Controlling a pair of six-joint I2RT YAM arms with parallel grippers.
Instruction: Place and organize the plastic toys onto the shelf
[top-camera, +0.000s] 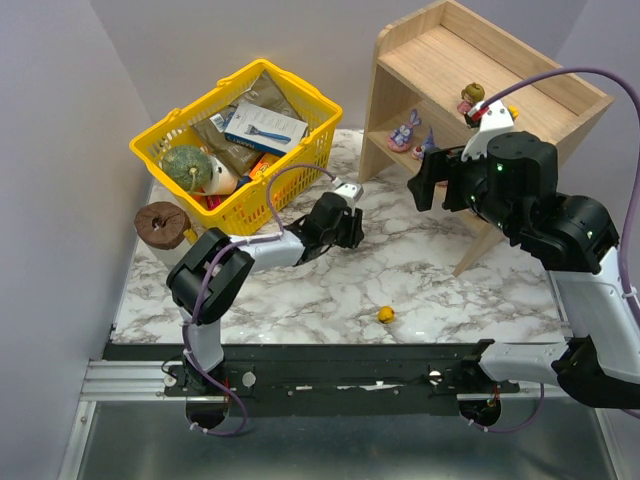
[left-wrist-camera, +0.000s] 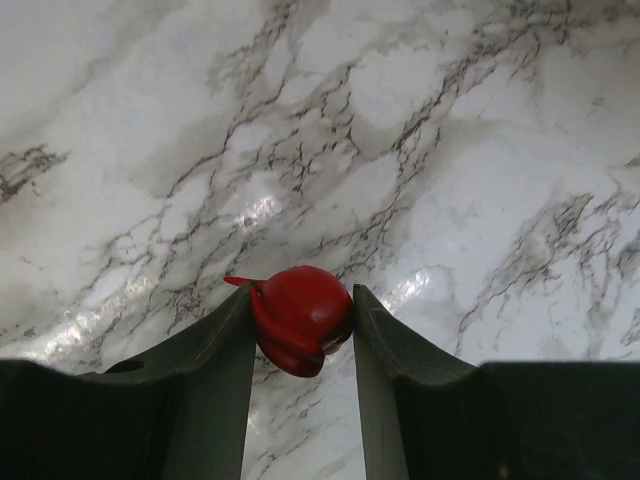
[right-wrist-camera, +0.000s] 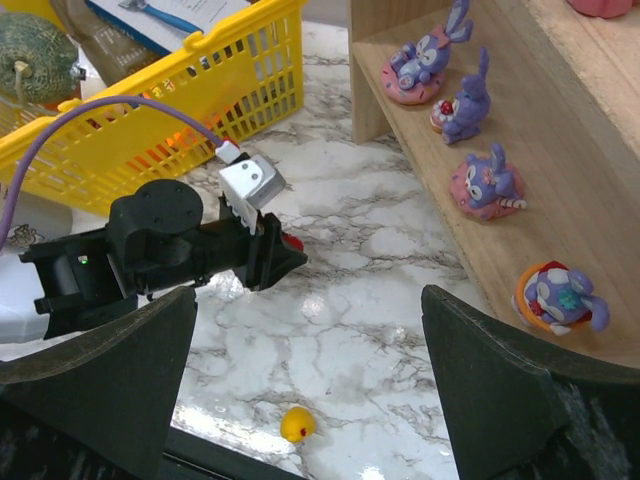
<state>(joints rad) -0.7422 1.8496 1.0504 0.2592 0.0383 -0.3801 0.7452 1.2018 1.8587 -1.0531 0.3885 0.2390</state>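
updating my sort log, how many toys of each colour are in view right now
purple long-eared toys: 4
red toy: 1
yellow toy: 1
brown-pink toy on the shelf: 1
total: 7
a yellow bit beside it is too hidden to count

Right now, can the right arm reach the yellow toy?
Probably yes: right gripper hangs open, the yellow toy lies alone on bare marble, and the left gripper, on the red toy, sits clear.
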